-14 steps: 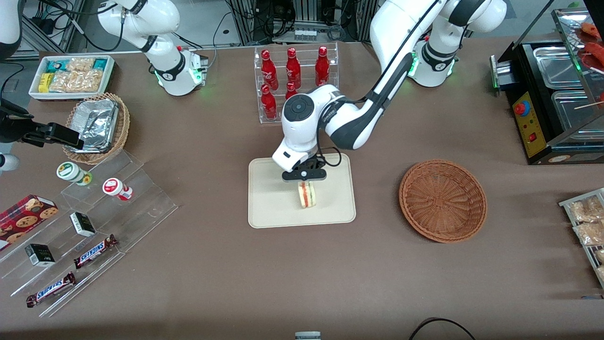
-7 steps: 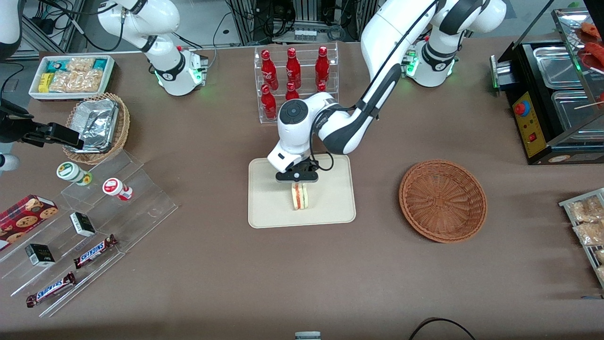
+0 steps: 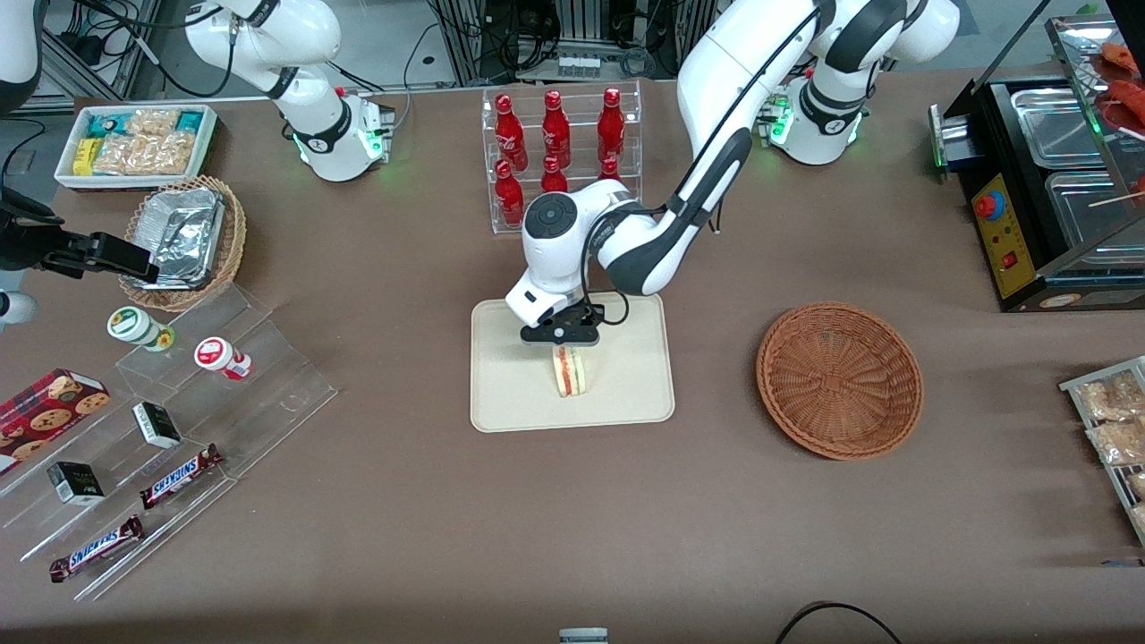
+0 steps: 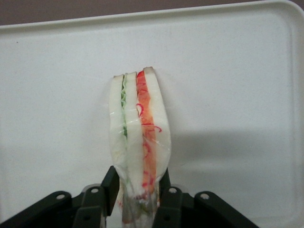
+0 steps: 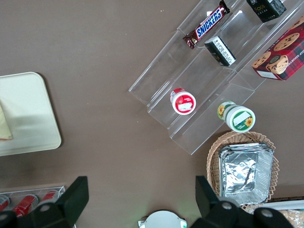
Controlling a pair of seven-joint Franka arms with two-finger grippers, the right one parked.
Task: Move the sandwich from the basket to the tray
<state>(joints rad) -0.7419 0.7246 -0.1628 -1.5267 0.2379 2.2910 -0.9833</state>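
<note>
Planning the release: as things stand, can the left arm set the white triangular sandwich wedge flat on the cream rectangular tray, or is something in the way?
Probably yes. The left gripper is shut on the white triangular sandwich wedge right above the cream rectangular tray, whose surface around it looks bare. The round reddish-brown wicker basket sits apart, toward the working arm's end.

Lighting: even, bright, overhead; front view sharp throughout. Shadows: soft, short, beneath the arm on the tray (image 3: pixel 510 402) and beside the basket (image 3: pixel 839 380). Glare: foil containers (image 3: pixel 183 234) and steel pans (image 3: pixel 1055 112) shine. Left wrist view: tray washed pale, a grey shadow beside the sandwich (image 4: pixel 137 137); the gripper (image 4: pixel 137 199), closed on it, slightly soft.
</note>
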